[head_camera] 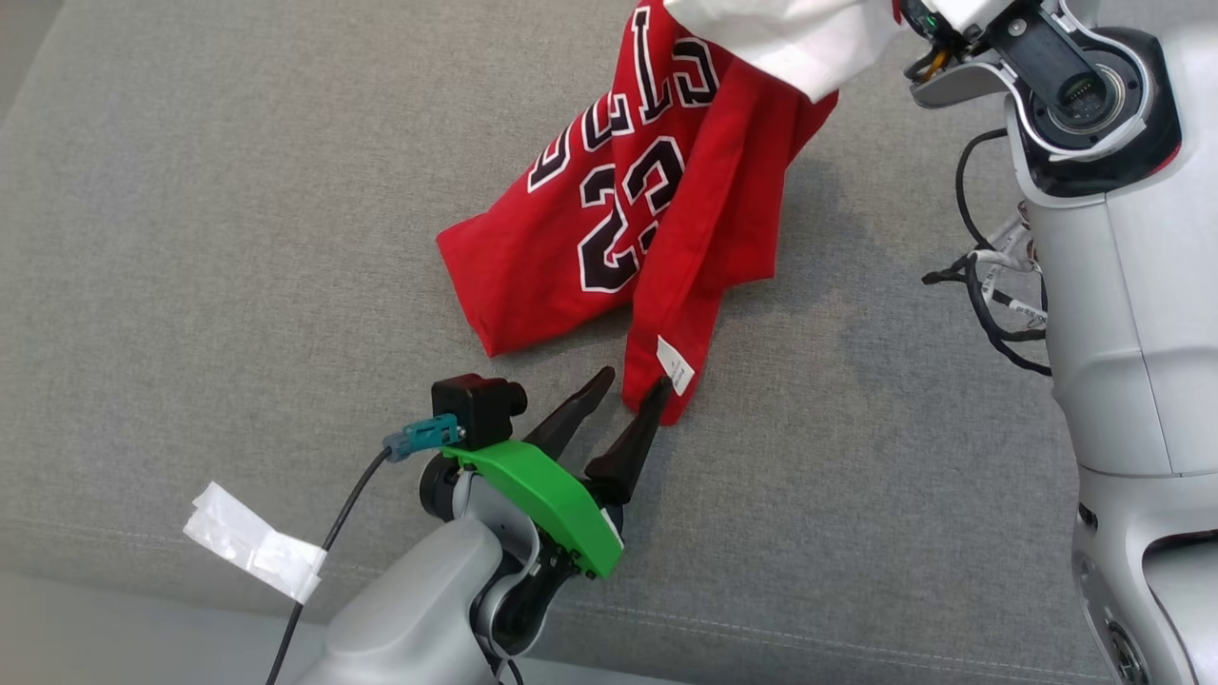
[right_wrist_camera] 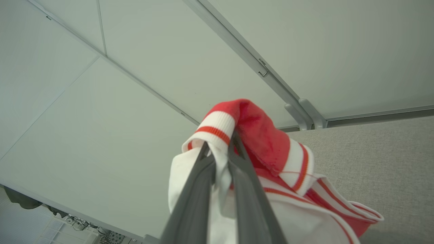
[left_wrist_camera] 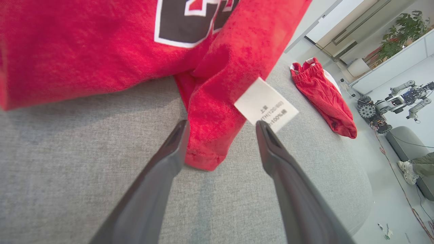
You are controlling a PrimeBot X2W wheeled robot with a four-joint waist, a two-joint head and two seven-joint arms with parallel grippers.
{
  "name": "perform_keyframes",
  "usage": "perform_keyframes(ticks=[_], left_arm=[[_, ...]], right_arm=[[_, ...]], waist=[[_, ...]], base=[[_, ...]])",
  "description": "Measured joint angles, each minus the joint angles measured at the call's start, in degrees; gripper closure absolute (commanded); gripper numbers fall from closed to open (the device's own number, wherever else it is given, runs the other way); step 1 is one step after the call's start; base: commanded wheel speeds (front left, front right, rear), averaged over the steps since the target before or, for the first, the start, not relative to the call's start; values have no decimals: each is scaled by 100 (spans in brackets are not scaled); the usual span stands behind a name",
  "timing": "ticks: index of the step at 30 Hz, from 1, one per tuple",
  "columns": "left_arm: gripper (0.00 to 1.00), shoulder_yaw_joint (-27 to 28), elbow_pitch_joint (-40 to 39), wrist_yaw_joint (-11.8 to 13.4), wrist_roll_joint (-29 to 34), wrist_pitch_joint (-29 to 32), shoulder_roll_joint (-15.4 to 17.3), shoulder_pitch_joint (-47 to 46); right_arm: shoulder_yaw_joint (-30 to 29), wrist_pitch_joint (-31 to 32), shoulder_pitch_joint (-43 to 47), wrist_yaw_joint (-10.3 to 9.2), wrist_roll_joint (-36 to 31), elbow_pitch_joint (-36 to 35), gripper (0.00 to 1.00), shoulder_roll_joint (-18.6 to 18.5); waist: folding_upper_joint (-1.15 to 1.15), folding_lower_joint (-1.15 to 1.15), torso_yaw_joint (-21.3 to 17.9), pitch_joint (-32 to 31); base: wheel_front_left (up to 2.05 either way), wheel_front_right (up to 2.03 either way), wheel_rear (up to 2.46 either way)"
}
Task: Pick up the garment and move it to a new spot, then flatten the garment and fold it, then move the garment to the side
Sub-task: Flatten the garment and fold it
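The garment [head_camera: 647, 219] is a red jersey with black-and-white numbers and white, red-striped trim. Its top hangs lifted at the upper edge of the head view, while its lower part lies crumpled on the grey cushion [head_camera: 238, 238]. My right gripper [right_wrist_camera: 220, 145] is shut on the striped white trim of the garment [right_wrist_camera: 261, 135], held up in the air. My left gripper [head_camera: 636, 381] is open at the lowest hem corner. In the left wrist view the left gripper [left_wrist_camera: 222, 123] straddles that corner of the garment [left_wrist_camera: 101, 51], with the white care label [left_wrist_camera: 266, 105] by the right finger.
My right arm's grey body and loose cables [head_camera: 1123, 285] stand at the right. A taped cable [head_camera: 252, 552] trails from my left wrist. Farther along the cushion lies another red cloth [left_wrist_camera: 323, 98]. Beyond it are another robot [left_wrist_camera: 390, 105] and a person's foot [left_wrist_camera: 407, 169].
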Motion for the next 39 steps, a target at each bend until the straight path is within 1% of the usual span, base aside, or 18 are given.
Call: perform_keyframes(ticks=[3,11,12,13,14,17,20,23,25,28,31,33,34,36,39], left_arm=[[0,0,100,0,131,0,-1,-99],[0,-79,112,-2,103,0,-13,-309],[16,-142,115,-4,63,-1,-13,-310],[78,-213,127,-4,10,0,-14,-310],[100,-269,127,-4,-55,-1,-14,-310],[100,-274,123,-4,-108,0,-16,-311],[100,26,111,-4,-108,-1,-32,-341],[100,519,105,-5,-27,-1,-41,-398],[100,780,-21,-5,79,-1,35,-414],[100,1037,-381,-5,255,-1,357,-411],[100,1536,-822,-5,346,-1,808,-394],[100,1925,-1159,4,452,-19,1040,-371],[100,2106,-1337,12,553,-20,1144,-355],[100,2346,-1661,113,664,-21,1318,-298],[100,2602,-2138,178,686,-25,1505,-137]], right_arm=[[44,5,-122,0,74,-2,100,2],[-38,-38,-216,0,67,60,100,-2],[-52,-57,-216,0,66,75,100,-4],[-57,-64,-216,0,66,85,100,-4],[-64,-78,-216,0,66,93,100,-4],[-92,-125,-218,0,73,96,100,0],[-221,-224,-218,0,104,88,100,0],[-363,-286,-220,0,146,21,100,-1],[-448,-333,-215,0,151,-43,100,0],[-611,-403,-142,0,256,-226,100,-3],[-805,-497,135,0,453,-426,100,12],[-1016,-601,410,1,579,-525,100,21],[-1125,-619,560,1,675,-583,100,20],[-1277,-638,856,0,901,-727,100,22],[-1373,-665,1284,0,1400,-1022,100,42]], waist=[[0,0,-81,116],[0,0,-224,441],[0,0,-231,467],[0,0,-235,488],[0,0,-236,503],[0,0,-237,536],[0,0,-234,539],[0,0,-224,532],[0,0,-217,515],[0,0,-194,439],[0,0,-165,318],[0,0,-147,214],[0,0,-137,154],[0,0,-121,27],[0,0,-103,-185]], base=[[0,0,0],[0,0,0],[0,0,0],[0,0,0],[0,0,0],[0,0,0],[0,0,0],[0,0,0],[0,0,0],[0,0,0],[0,0,0],[0,0,0],[0,0,0],[0,0,0],[0,0,0]])
